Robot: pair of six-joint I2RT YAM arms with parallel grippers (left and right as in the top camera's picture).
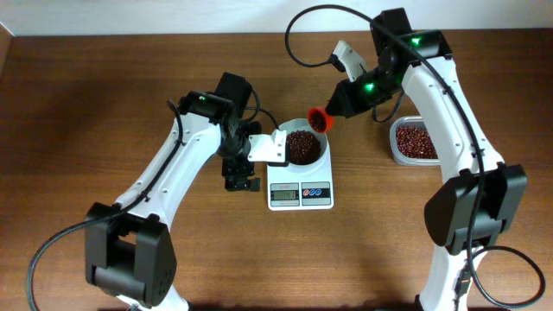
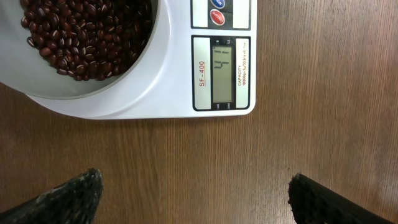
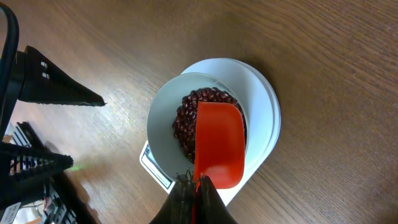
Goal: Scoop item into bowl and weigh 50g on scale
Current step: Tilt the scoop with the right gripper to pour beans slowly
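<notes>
The white bowl [image 1: 304,147] sits on the white scale [image 1: 300,193] and holds many dark red beans [image 1: 301,145]. The scale's display [image 2: 224,75] reads 41. My right gripper [image 1: 339,102] is shut on the orange-red scoop [image 1: 320,118], held above the bowl's far right rim. In the right wrist view the scoop [image 3: 219,144] hangs over the beans [image 3: 185,121] in the bowl [image 3: 163,121]; the gripper [image 3: 194,182] pinches its handle. My left gripper [image 1: 241,182] is open and empty above the table left of the scale; its fingers [image 2: 193,196] frame bare wood.
A clear plastic tub [image 1: 415,142] with more beans stands at the right of the table. The right arm's black cable [image 1: 298,47] loops above the bowl. The left arm's wrist is close to the bowl's left side.
</notes>
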